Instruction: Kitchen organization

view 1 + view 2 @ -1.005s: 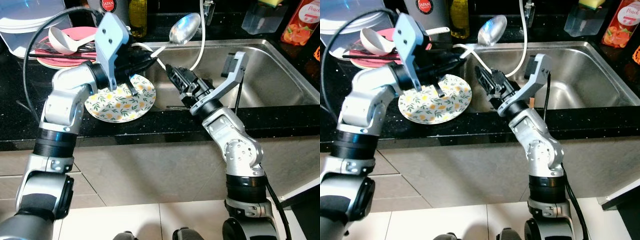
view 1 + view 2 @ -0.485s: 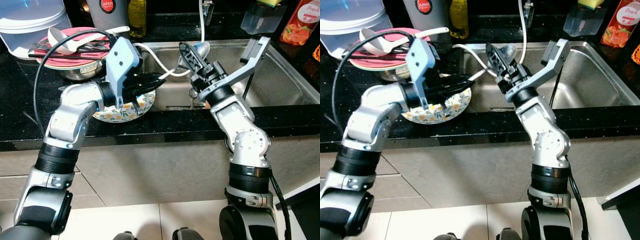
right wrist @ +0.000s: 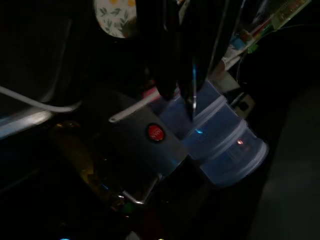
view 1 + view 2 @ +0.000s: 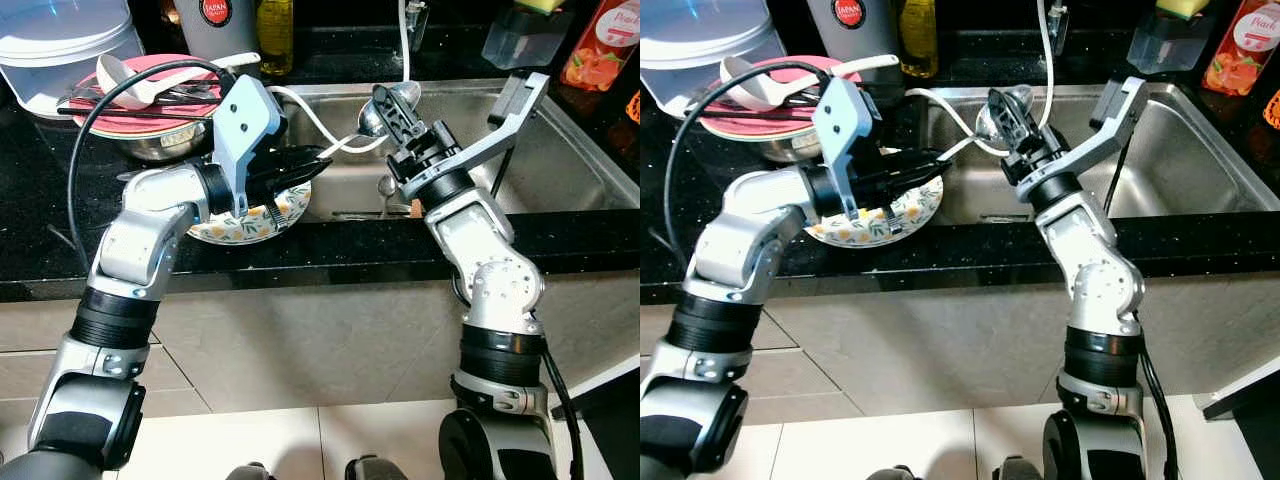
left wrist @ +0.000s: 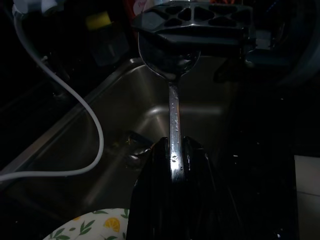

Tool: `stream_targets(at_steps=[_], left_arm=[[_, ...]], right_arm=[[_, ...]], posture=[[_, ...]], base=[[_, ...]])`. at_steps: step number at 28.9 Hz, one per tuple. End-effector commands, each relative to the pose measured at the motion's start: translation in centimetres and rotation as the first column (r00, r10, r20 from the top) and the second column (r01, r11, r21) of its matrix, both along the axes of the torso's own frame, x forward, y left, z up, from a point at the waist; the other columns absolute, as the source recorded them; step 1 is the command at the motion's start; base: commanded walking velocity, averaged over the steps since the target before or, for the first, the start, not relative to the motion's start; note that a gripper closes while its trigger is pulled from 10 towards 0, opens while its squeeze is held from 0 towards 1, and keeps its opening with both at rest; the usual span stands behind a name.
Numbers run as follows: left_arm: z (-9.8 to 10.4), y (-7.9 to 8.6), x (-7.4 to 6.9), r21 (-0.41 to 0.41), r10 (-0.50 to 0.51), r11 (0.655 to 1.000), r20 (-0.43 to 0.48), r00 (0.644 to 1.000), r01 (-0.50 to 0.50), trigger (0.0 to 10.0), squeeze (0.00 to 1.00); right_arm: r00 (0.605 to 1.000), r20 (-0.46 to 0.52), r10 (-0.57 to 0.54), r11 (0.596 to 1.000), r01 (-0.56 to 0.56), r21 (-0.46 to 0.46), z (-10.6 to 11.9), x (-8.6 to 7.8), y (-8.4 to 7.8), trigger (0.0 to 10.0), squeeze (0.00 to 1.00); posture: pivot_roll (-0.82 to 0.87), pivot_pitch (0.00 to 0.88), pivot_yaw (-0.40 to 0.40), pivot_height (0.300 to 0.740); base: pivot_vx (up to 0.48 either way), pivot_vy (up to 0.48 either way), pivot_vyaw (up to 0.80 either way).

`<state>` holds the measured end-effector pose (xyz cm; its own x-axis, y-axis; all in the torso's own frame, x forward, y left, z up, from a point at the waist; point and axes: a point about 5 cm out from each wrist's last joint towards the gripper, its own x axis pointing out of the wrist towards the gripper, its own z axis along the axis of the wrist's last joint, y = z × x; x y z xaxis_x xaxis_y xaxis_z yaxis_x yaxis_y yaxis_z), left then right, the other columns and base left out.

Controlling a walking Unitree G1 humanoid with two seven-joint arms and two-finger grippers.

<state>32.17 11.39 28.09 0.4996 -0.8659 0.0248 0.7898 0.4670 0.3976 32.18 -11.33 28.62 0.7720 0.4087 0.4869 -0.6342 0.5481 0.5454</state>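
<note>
The left gripper (image 4: 318,157) has its fingers clenched on the handle of a metal spoon (image 5: 171,90), holding it out over the sink (image 4: 560,160) with the bowl end up against the right gripper (image 4: 395,103), whose fingers look to be closing around it, though a firm grip cannot be told. It reads as a hand-over midway, with nothing put away yet: the floral plate (image 4: 245,222) and the stacked dishes (image 4: 135,105) sit on the black tabletop (image 4: 40,180).
</note>
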Motion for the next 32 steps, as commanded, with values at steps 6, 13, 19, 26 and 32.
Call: stream_targets(at_steps=[6,13,19,26,32], left_arm=[[0.2,-0.1,0.2,-0.016,0.053,0.998,0.027,0.998,-0.053,10.0,0.00],[0.8,0.3,0.5,-0.075,0.099,0.992,0.029,0.995,-0.097,10.0,1.00],[3.5,2.2,-1.1,-0.294,0.093,0.953,0.036,0.995,-0.079,10.0,0.00],[4.3,3.2,-2.2,-0.338,0.130,0.935,0.046,0.990,-0.107,10.0,0.00],[4.1,4.0,-2.4,-0.349,0.211,0.918,0.028,0.977,-0.188,10.0,0.00]], right_arm=[[1.000,-0.014,-0.004,1.000,0.004,-0.011,-0.1,0.2,0.0,1.4,0.00],[0.999,-0.016,-0.043,0.997,0.042,-0.066,-0.3,0.5,-0.2,10.0,0.00],[0.983,0.005,-0.183,0.975,0.182,-0.126,0.2,1.5,-1.3,10.0,0.00],[0.945,-0.007,-0.328,0.917,0.317,-0.244,0.2,3.7,-1.9,10.0,0.00],[0.894,-0.055,-0.444,0.840,0.394,-0.373,-0.6,6.8,-1.9,10.0,0.00]], posture=[[0.05,0.060,-0.024,0.740],[0.06,0.061,-0.023,0.740],[0.06,0.073,-0.017,0.740],[0.10,0.085,-0.028,0.740],[0.16,0.102,-0.061,0.740]], base=[[0.000,0.000,0.00],[0.000,0.000,0.00],[0.000,0.000,0.00],[0.000,0.000,0.00],[0.000,0.000,0.00]])
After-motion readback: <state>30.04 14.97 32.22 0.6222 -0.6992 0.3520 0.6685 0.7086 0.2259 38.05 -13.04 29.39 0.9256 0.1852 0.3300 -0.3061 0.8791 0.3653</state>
